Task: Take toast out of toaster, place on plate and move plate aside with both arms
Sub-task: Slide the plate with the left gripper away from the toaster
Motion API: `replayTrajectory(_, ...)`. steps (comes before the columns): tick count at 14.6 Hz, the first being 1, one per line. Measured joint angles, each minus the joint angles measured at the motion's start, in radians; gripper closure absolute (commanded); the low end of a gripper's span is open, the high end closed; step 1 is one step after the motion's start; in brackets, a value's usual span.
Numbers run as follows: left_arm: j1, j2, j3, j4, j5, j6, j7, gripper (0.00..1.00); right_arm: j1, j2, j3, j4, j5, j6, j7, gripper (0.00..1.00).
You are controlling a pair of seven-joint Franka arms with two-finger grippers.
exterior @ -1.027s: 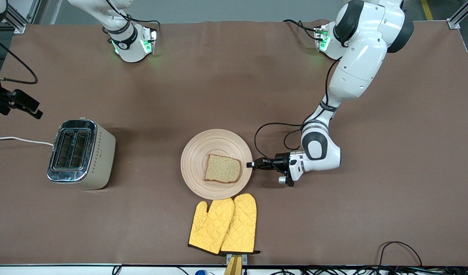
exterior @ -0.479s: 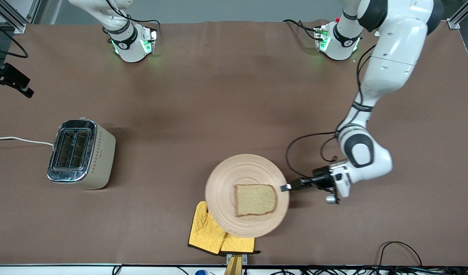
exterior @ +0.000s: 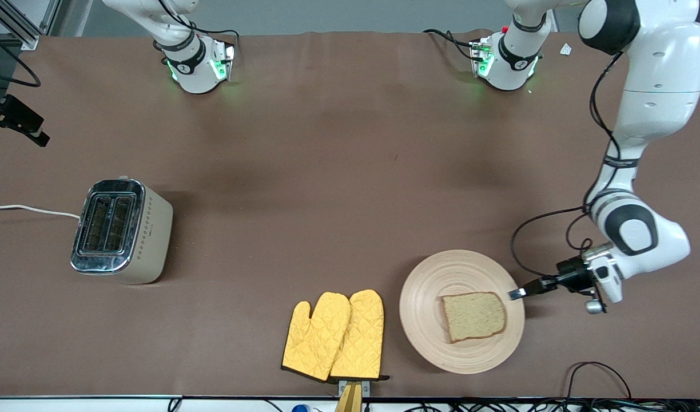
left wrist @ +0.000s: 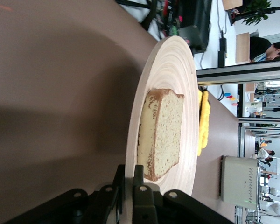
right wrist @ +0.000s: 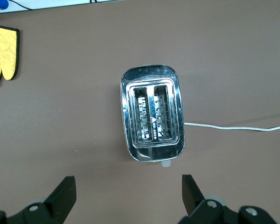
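Note:
The light wooden plate is held up over the table near its front edge, toward the left arm's end, beside the mitts. The toast lies flat on it. My left gripper is shut on the plate's rim, at the edge toward the left arm's end. In the left wrist view its fingers pinch the rim, with the plate and the toast just past them. My right gripper is open and empty, high over the toaster. It shows at the edge of the front view.
The steel toaster stands toward the right arm's end, its white cord running off the table. Two yellow oven mitts lie at the front edge. Black cables lie at the front edge near the plate.
My left gripper has lifted and carried the plate with the toast toward the left arm's end and nearer the front edge, past the mitts. My right gripper has risen a little.

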Motion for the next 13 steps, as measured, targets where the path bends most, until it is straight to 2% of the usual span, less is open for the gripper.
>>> replayTrajectory(4, 0.112, 0.005, 0.0, 0.0, 0.085, -0.075, 0.014, 1.0, 0.0, 0.0, 0.0, 0.001, 0.0, 0.0, -0.001, 0.0)
replayTrajectory(7, 0.167, 0.046, 0.0, -0.002, 0.116, -0.111, 0.066, 0.99, 0.0, 0.0, 0.0, 0.001, 0.0, -0.001, -0.001, 0.0)
replayTrajectory(9, 0.189, 0.074, -0.003, -0.001, 0.117, -0.137, 0.09, 0.79, 0.0, 0.001, 0.0, 0.001, 0.0, -0.001, -0.003, 0.0)
replayTrajectory(11, 0.192, 0.078, -0.005, 0.003, 0.134, -0.144, 0.092, 0.23, 0.0, 0.001, 0.001, 0.001, 0.0, -0.001, -0.004, 0.0)
replayTrajectory(12, 0.192, 0.078, -0.006, 0.005, 0.162, -0.144, 0.091, 0.0, 0.0, 0.001, 0.001, 0.001, 0.0, -0.002, -0.004, 0.0)
replayTrajectory(13, 0.192, 0.078, -0.006, 0.009, 0.183, -0.145, 0.09, 0.0, 0.0, 0.001, 0.001, 0.001, 0.0, -0.002, -0.004, 0.0)
